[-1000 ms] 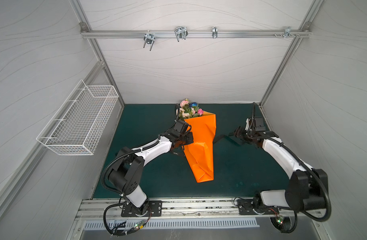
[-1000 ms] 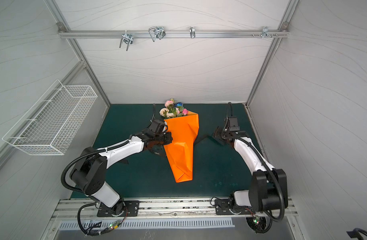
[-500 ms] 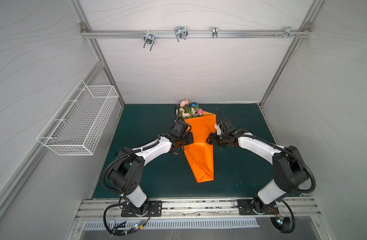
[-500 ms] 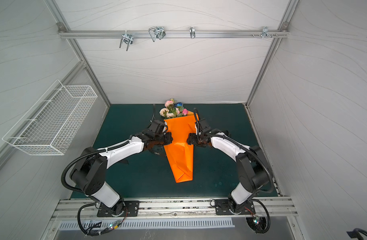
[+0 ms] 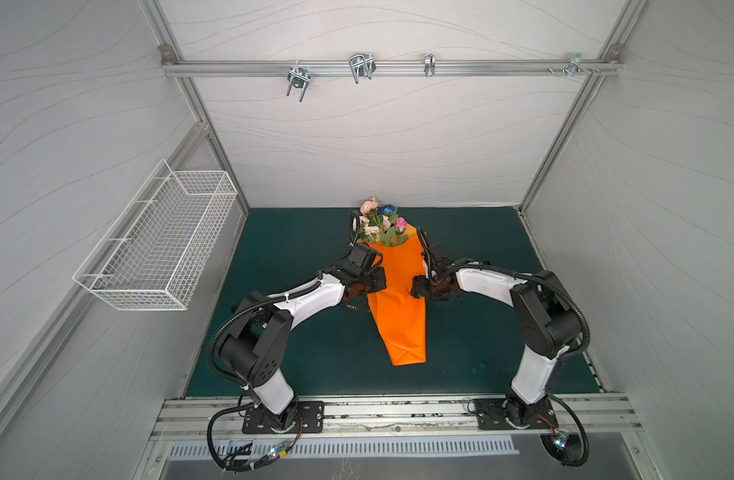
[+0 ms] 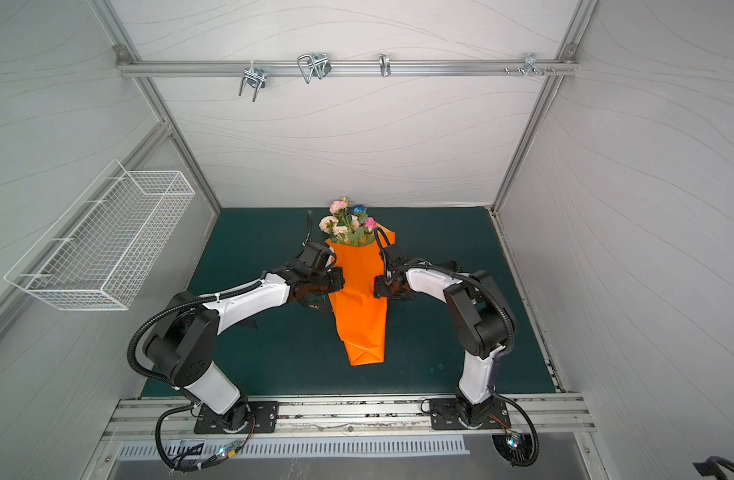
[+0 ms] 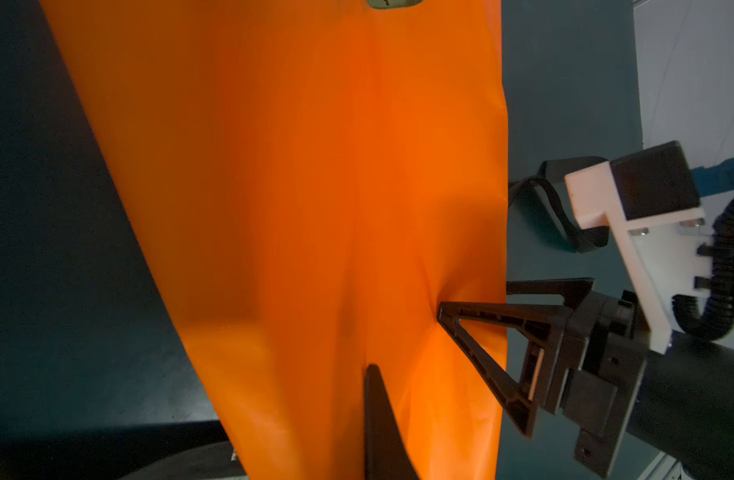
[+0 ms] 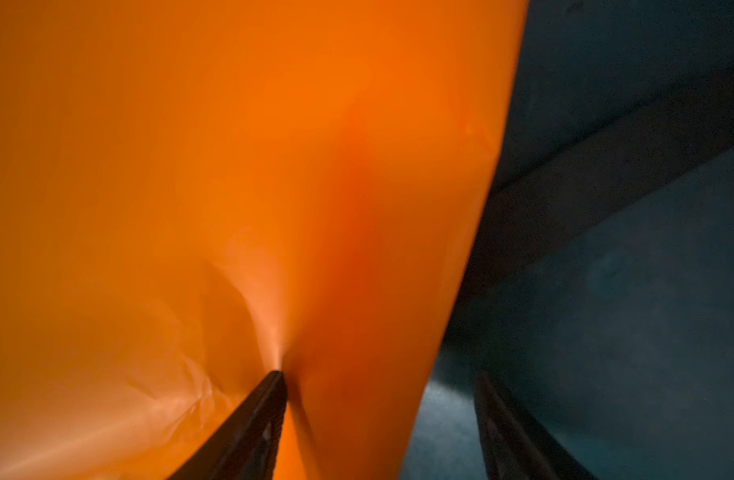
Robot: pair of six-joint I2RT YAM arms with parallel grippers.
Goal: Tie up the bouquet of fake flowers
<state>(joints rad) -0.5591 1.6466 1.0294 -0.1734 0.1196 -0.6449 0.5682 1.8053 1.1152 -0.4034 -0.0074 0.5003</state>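
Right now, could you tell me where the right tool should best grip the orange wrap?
Likely its right edge at mid-length, approached steeply from above: the orange wrap lies flat on the mat, and the open right tool straddles that edge.

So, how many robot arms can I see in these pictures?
2. The left arm reaches from the near left to the orange paper's left edge; the right arm reaches from the near right to its right edge. None appears hidden.

Bare green mat [image 5: 315,353] beside orange paper [image 5: 398,328] tip; left hand [image 5: 378,286], right hand [image 5: 415,289] flanking middle.
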